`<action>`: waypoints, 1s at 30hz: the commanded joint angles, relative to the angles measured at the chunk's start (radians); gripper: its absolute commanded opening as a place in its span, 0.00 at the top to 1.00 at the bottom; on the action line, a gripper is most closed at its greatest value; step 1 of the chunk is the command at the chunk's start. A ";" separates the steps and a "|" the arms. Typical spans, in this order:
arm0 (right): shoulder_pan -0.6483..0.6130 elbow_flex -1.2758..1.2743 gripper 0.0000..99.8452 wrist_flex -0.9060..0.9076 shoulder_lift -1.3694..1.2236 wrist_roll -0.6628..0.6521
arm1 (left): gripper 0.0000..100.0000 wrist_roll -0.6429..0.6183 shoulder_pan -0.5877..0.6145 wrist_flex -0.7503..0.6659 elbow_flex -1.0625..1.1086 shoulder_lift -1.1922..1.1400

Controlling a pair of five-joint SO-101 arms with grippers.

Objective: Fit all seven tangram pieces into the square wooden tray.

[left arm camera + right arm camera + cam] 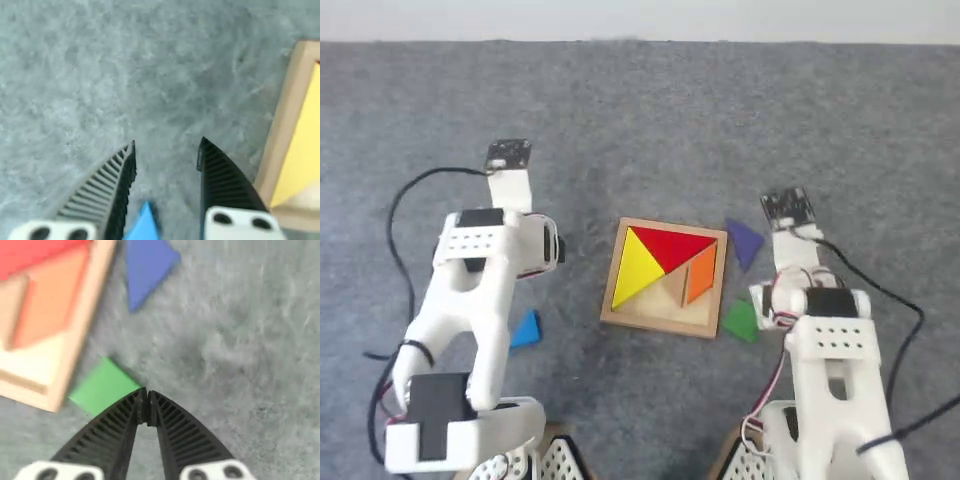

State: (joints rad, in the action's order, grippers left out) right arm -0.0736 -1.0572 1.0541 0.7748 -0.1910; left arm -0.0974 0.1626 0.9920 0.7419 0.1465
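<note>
Grey carpet [620, 120], high view: square wooden tray [655, 322] holds yellow triangle [638, 268], red triangle [675, 247] and orange piece [700, 275].

Left wrist view: left gripper [167, 150] spread, empty; small blue triangle [145, 225] between its finger roots, likely the next pick.

Right wrist view: right gripper [147, 392] closed on nothing; green piece [102, 387] just beside its tips.

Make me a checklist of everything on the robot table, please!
Surface: grey carpet.
Job's things: wooden tray holds a yellow triangle, a red triangle and an orange piece. A purple triangle, a green piece and a blue triangle lie outside it on the carpet.
Clutter: nothing seen.
Tools: left tool open, near the blue triangle. Right tool shut, empty, tip by the green piece.
Cables: black cable by the left arm, another by the right arm.
Surroundings: pale strip beyond the carpet's far edge.
</note>
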 commanded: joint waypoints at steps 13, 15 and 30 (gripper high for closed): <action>-0.263 0.103 0.70 -0.188 -0.364 0.644 | 0.80 0.023 0.077 -0.127 0.018 0.041; -0.245 0.141 0.72 -0.183 -0.437 0.683 | 0.80 0.023 0.077 -0.126 0.019 0.041; -0.117 0.315 0.93 -0.108 -0.711 0.546 | 0.80 0.025 0.077 -0.127 0.024 0.040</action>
State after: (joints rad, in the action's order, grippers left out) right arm -0.1995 -0.7887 0.9421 0.0783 0.3890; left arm -0.0821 0.2332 0.8876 0.7695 0.1465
